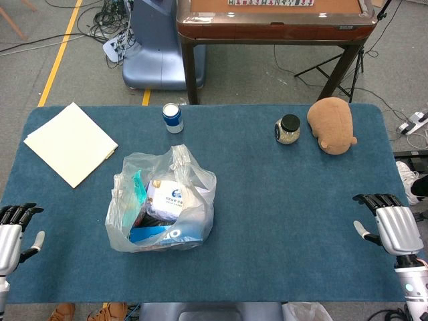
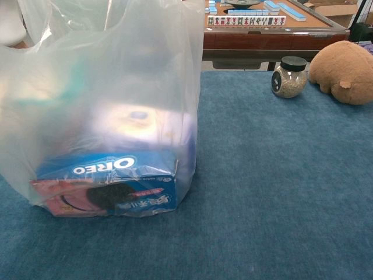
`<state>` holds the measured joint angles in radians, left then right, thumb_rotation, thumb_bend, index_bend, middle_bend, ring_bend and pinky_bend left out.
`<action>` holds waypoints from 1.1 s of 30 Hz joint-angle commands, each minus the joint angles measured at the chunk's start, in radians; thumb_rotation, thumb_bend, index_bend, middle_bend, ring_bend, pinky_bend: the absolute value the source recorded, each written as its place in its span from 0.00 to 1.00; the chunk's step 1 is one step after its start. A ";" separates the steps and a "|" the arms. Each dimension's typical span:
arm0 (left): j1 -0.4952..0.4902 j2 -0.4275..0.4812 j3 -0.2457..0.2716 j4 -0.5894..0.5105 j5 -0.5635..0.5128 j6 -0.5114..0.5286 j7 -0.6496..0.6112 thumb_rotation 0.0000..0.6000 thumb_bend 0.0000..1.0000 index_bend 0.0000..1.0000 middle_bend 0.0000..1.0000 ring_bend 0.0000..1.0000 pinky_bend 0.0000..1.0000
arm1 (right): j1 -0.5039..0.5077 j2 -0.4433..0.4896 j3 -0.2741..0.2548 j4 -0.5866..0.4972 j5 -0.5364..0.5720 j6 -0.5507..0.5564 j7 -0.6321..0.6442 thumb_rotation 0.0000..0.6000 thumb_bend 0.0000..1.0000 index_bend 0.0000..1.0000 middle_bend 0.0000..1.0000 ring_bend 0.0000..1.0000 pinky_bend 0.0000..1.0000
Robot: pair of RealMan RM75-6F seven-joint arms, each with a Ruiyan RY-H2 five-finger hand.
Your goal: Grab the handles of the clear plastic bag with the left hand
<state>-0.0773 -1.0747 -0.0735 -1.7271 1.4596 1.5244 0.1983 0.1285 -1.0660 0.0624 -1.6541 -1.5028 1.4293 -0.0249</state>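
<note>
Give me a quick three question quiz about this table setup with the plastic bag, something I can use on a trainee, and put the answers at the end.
1. True or false: the left hand already holds the handles of the plastic bag.
2. Which thing lies nearest the stuffed toy? A) the small jar B) the paper folder C) the blue can
3. Fill in: the blue box at the bottom of the bag reads ____.

Key
1. False. Both hands rest open at the table's near corners, the right hand included, well apart from the bag.
2. A.
3. OREO.
</note>
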 commanded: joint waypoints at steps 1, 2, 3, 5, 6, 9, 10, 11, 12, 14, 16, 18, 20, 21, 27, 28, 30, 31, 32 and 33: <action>-0.001 -0.002 0.001 0.003 0.002 -0.002 -0.002 1.00 0.34 0.28 0.22 0.19 0.14 | -0.002 0.001 -0.001 -0.002 -0.002 0.003 0.000 1.00 0.27 0.34 0.38 0.30 0.29; -0.002 -0.002 0.001 0.005 0.003 -0.002 -0.004 1.00 0.34 0.28 0.22 0.19 0.14 | -0.003 0.002 -0.001 -0.003 -0.003 0.005 0.000 1.00 0.27 0.34 0.38 0.30 0.29; -0.003 -0.002 0.001 0.006 0.005 -0.002 -0.007 1.00 0.34 0.28 0.22 0.19 0.14 | -0.004 0.003 -0.001 -0.004 -0.003 0.008 -0.001 1.00 0.27 0.34 0.38 0.30 0.29; -0.004 0.000 0.001 0.006 0.012 -0.001 -0.021 1.00 0.34 0.28 0.22 0.19 0.14 | -0.005 0.007 0.001 -0.006 -0.005 0.014 -0.001 1.00 0.27 0.34 0.38 0.30 0.29; -0.004 0.002 0.001 0.005 0.015 0.000 -0.030 1.00 0.34 0.28 0.22 0.19 0.14 | -0.006 0.008 0.002 -0.007 -0.006 0.017 -0.001 1.00 0.27 0.34 0.38 0.30 0.29; -0.008 0.013 0.000 -0.002 0.024 -0.004 -0.069 1.00 0.34 0.28 0.22 0.19 0.14 | -0.009 0.013 0.007 -0.008 -0.007 0.027 -0.002 1.00 0.27 0.34 0.38 0.30 0.29; -0.010 0.019 0.000 -0.005 0.029 -0.006 -0.088 1.00 0.34 0.28 0.22 0.19 0.14 | -0.010 0.016 0.009 -0.008 -0.006 0.031 -0.002 1.00 0.27 0.34 0.38 0.30 0.29; -0.012 0.023 0.000 -0.007 0.034 -0.007 -0.101 1.00 0.34 0.28 0.22 0.19 0.14 | -0.011 0.018 0.011 -0.009 -0.006 0.035 -0.002 1.00 0.27 0.34 0.38 0.30 0.29; -0.014 0.028 0.000 -0.009 0.039 -0.008 -0.116 1.00 0.34 0.28 0.22 0.19 0.14 | -0.012 0.020 0.014 -0.009 -0.005 0.039 -0.003 1.00 0.27 0.34 0.38 0.30 0.29; -0.020 0.042 -0.001 -0.021 0.050 -0.016 -0.167 1.00 0.34 0.28 0.22 0.19 0.14 | -0.013 0.024 0.018 -0.011 -0.005 0.046 -0.004 1.00 0.27 0.34 0.38 0.30 0.29; -0.029 0.063 0.000 -0.038 0.065 -0.028 -0.224 1.00 0.34 0.28 0.22 0.19 0.14 | -0.013 0.028 0.021 -0.014 -0.008 0.053 -0.006 1.00 0.27 0.34 0.38 0.30 0.29; -0.039 0.079 0.000 -0.049 0.081 -0.038 -0.269 1.00 0.34 0.28 0.22 0.19 0.14 | -0.014 0.030 0.022 -0.015 -0.012 0.058 -0.007 1.00 0.27 0.34 0.38 0.30 0.29; -0.053 0.099 0.000 -0.064 0.101 -0.052 -0.335 1.00 0.34 0.29 0.22 0.19 0.14 | -0.016 0.031 0.024 -0.017 -0.012 0.062 -0.008 1.00 0.27 0.34 0.38 0.30 0.29; -0.060 0.107 0.000 -0.069 0.108 -0.058 -0.362 1.00 0.34 0.30 0.22 0.19 0.14 | -0.017 0.031 0.024 -0.018 -0.012 0.064 -0.008 1.00 0.27 0.34 0.38 0.30 0.29; -0.108 0.149 0.002 -0.098 0.164 -0.102 -0.496 0.99 0.34 0.31 0.22 0.19 0.14 | -0.023 0.033 0.024 -0.019 -0.011 0.071 -0.008 1.00 0.27 0.34 0.38 0.30 0.29; -0.119 0.156 0.004 -0.104 0.177 -0.111 -0.524 0.97 0.34 0.31 0.22 0.19 0.13 | -0.024 0.033 0.024 -0.019 -0.010 0.072 -0.009 1.00 0.27 0.34 0.38 0.30 0.29; -0.136 0.166 0.005 -0.112 0.194 -0.125 -0.569 0.89 0.33 0.31 0.22 0.19 0.12 | -0.026 0.033 0.023 -0.019 -0.007 0.071 -0.010 1.00 0.27 0.34 0.38 0.30 0.29; -0.147 0.171 0.005 -0.114 0.205 -0.131 -0.602 0.86 0.33 0.31 0.22 0.18 0.11 | -0.027 0.033 0.023 -0.019 -0.007 0.072 -0.009 1.00 0.27 0.34 0.38 0.30 0.29; -0.154 0.175 0.004 -0.115 0.212 -0.134 -0.626 0.84 0.32 0.32 0.22 0.18 0.11 | -0.027 0.033 0.023 -0.018 -0.006 0.072 -0.009 1.00 0.27 0.34 0.38 0.30 0.29; -0.161 0.178 0.004 -0.117 0.218 -0.137 -0.651 0.84 0.32 0.32 0.22 0.18 0.11 | -0.028 0.034 0.023 -0.019 -0.005 0.072 -0.009 1.00 0.27 0.34 0.38 0.30 0.29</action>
<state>-0.2120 -0.9131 -0.0702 -1.8331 1.6519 1.4050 -0.3989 0.1005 -1.0324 0.0850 -1.6727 -1.5079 1.5010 -0.0340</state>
